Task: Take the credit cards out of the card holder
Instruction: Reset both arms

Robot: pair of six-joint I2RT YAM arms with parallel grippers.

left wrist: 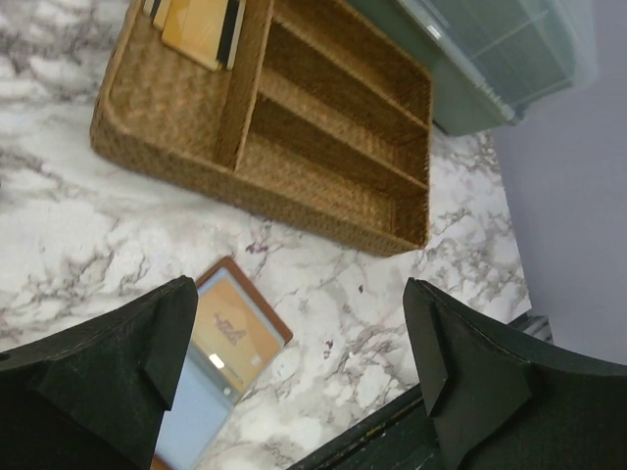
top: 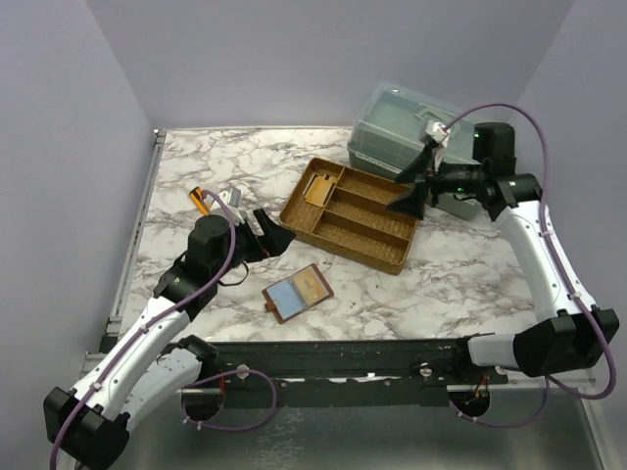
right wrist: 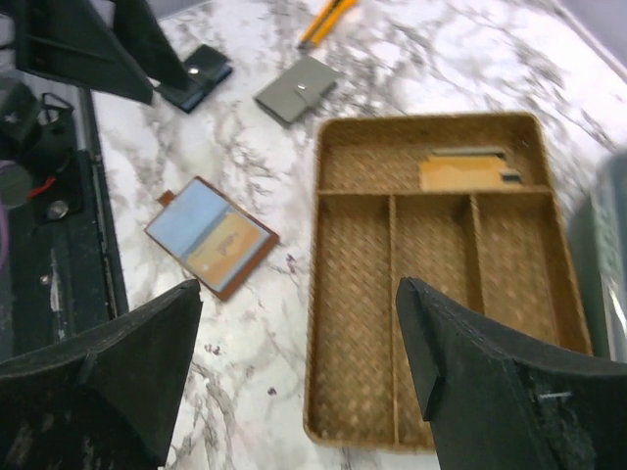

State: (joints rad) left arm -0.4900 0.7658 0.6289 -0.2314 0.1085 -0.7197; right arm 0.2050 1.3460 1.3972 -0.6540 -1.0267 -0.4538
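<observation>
The card holder (top: 297, 292) lies open and flat on the marble, showing a light-blue half and a tan-orange printed half. It also shows in the left wrist view (left wrist: 227, 345) and the right wrist view (right wrist: 211, 238). Credit cards (top: 317, 188) lie stacked in the end compartment of a wicker tray (top: 364, 245); they also show in the left wrist view (left wrist: 202, 26) and the right wrist view (right wrist: 466, 172). My left gripper (top: 271, 236) is open and empty, above and behind the holder. My right gripper (top: 408, 202) is open and empty above the tray's right part.
A clear plastic lidded box (top: 409, 138) stands behind the tray. A grey wallet (right wrist: 296, 88), a black wallet (right wrist: 202, 72) and an orange-handled tool (right wrist: 326, 20) lie at the table's left. A black rail (top: 343, 354) runs along the near edge.
</observation>
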